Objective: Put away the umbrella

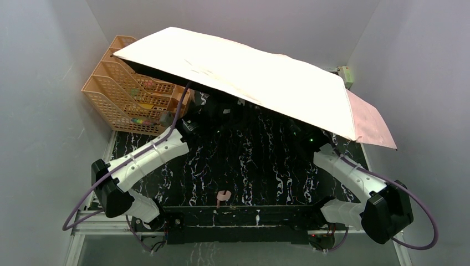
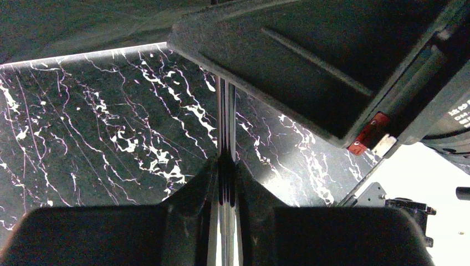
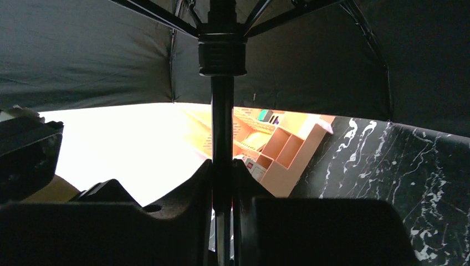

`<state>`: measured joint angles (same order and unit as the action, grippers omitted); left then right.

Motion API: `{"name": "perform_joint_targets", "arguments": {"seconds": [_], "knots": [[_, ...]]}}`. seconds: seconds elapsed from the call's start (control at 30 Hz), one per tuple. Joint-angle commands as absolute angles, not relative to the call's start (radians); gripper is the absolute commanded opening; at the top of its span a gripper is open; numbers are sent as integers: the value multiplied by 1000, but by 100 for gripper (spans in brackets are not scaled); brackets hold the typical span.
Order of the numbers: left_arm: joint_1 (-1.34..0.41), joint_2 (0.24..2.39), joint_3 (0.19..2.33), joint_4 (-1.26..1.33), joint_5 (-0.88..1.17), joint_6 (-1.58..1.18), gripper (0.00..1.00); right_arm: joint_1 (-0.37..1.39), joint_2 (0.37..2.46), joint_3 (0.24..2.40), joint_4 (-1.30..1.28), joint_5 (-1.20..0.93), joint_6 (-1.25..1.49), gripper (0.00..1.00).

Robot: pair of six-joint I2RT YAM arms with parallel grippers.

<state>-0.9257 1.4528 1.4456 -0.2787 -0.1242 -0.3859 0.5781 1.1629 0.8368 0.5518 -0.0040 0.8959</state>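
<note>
We judge the task to be at an early stage: the folding umbrella [image 1: 244, 72], pale pink on its outer fabric and black underneath, stands fully open, and nothing of the put-away sequence shows as complete. Its canopy spans the top view from the upper left to the right edge, above the black, white-veined marble bench [image 1: 249, 166] and partly over the orange perforated plastic organiser [image 1: 119, 94] at upper left. Both arms reach under the canopy, so the top view does not show either end effector. In the left wrist view, the left end effector [image 2: 226, 163] is clenched on a thin silvery section of the shaft [image 2: 224, 122]. In the right wrist view, the right end effector [image 3: 223, 166] has its fingers pressed against both sides of the black section of the shaft [image 3: 221, 122], just below the black runner collar [image 3: 221, 52] from which the black ribs [image 3: 155, 14] fan out; we read this as a grasp. What is left, in our judgement: draw the runner down to collapse the ribs, telescope the shaft, gather the fabric, and stow the folded unit. The frames do not show where it belongs. The long axis is the shaft. It runs straight up the centre of both wrist views. The canopy hides it in the top view. From the canopy's slant we judge that the crown points upward and away from the arm bases, the handle end downward toward the bench.
</note>
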Motion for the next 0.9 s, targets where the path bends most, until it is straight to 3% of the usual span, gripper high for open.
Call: {"name": "perform_joint_targets", "arguments": {"seconds": [0.0,0.1,0.2,0.37,0.47,0.87], "knots": [[-936,1350,1372,-186,-130,-384,1,578,1170,842,679,-65,965,16],[-935,1288,1293,-128,-141,-397,16,578,1175,838,713,-97,983,0],[-935,1238,1240,-92,-145,-400,30,579,1171,831,739,-121,984,0],[-934,1213,1226,-96,-166,-376,68,579,1164,824,762,-149,990,0],[-934,1221,1253,-130,-171,-375,81,580,1161,821,771,-161,996,0],[-933,1172,1176,-16,-100,-447,89,579,1170,804,908,-238,1104,0]]}}
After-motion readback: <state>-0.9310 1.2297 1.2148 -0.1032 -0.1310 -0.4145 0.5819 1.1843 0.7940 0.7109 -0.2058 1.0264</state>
